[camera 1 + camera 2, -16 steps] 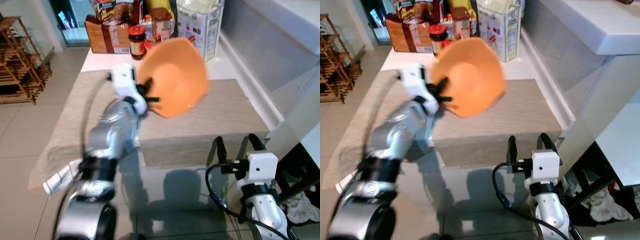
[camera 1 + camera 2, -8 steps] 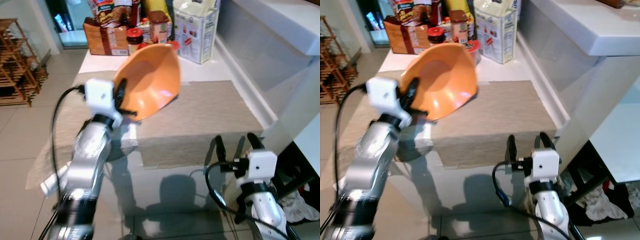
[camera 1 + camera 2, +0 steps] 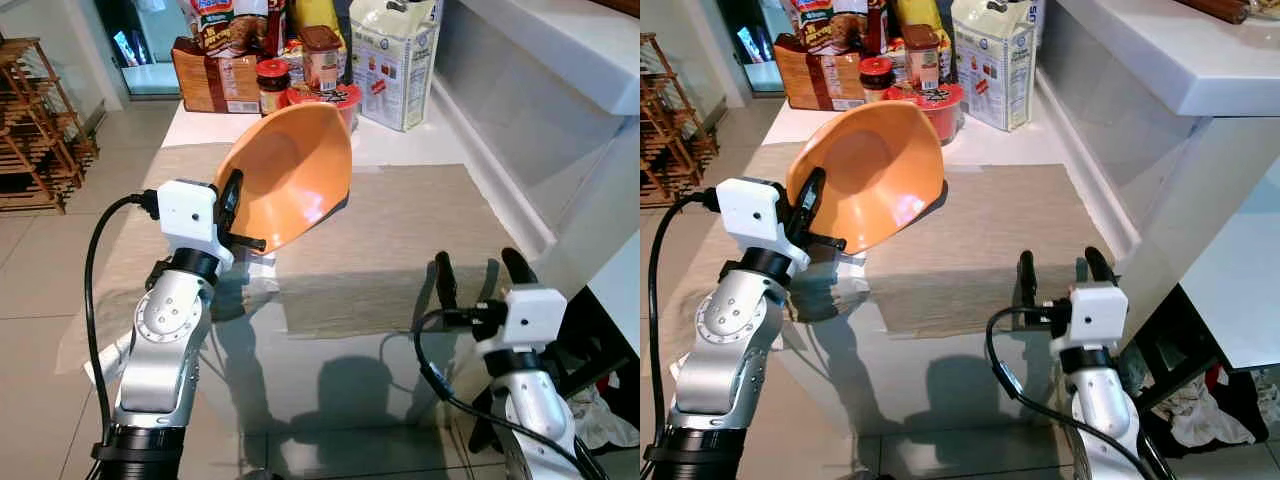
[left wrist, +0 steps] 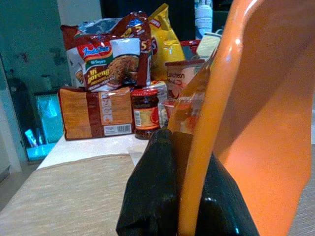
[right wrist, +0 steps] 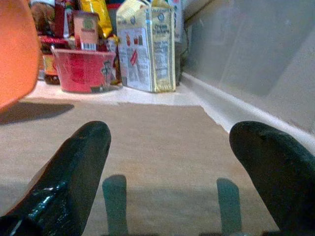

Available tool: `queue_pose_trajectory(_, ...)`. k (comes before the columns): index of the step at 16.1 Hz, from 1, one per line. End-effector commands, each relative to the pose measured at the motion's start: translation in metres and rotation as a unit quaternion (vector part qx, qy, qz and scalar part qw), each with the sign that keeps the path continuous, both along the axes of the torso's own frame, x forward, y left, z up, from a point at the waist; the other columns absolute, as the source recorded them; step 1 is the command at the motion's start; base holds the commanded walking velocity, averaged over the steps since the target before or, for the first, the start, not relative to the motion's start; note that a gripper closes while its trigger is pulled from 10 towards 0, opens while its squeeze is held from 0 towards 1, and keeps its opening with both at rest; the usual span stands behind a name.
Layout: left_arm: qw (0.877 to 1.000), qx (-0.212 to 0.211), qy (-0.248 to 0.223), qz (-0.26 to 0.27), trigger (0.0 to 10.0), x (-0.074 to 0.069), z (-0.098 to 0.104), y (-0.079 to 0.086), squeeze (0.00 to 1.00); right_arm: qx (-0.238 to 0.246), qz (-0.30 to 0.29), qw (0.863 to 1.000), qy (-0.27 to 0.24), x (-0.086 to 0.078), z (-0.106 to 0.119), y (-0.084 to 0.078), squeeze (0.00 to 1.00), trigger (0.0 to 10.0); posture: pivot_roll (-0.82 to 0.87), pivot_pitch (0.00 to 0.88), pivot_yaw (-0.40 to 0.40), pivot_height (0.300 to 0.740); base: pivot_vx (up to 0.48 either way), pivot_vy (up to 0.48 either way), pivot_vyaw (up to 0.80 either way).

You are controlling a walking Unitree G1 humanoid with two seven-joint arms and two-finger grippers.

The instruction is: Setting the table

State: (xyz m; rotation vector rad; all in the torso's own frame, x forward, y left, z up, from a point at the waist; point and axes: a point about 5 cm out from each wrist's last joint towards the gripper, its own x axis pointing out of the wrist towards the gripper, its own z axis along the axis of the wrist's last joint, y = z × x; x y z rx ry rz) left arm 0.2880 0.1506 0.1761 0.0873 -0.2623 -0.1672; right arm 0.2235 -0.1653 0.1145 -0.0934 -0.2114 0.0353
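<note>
Orange plastic bowl: being held tilted above beige woven runner on counter, rim being pinched by left hand. Right hand: hovering at runner's near edge, fingers spread, gripping nothing.

White tabletop mostly covered by beige cloth hanging over near edge. Along far edge: carton, red cup, jars, noodle packets.
</note>
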Motion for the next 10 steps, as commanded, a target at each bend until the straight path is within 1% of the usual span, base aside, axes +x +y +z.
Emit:
queue_pose_trajectory(1, 0.998, 0.010, 0.054, -0.009, 0.0, -0.0001, -0.0192, -0.0044, 0.00, 0.000, -0.001, 1.000, 0.006, 0.0000, -0.0008, -0.0006, 0.00, 10.0, -0.10, 0.002, 0.039, 0.736, -0.368, 0.000, 0.00)
queue_pose_trajectory(3, 0.998, 0.008, 0.054, -0.009, 0.0, 0.0010, -0.0184, -0.0053, 0.00, 0.000, 0.000, 1.000, 0.009, -0.0007, -0.0017, -0.0013, 0.00, 10.0, -0.11, 0.003, 0.034, 0.736, -0.349, 0.000, 0.00)
queue_pose_trajectory(10, 0.999, 0.007, 0.047, -0.023, 0.0, 0.0038, -0.0142, -0.0117, 0.00, -0.004, -0.002, 1.000, 0.020, -0.0036, -0.0060, -0.0041, 0.00, 10.0, -0.12, 0.008, 0.036, 0.736, 0.000, 0.000, 0.00)
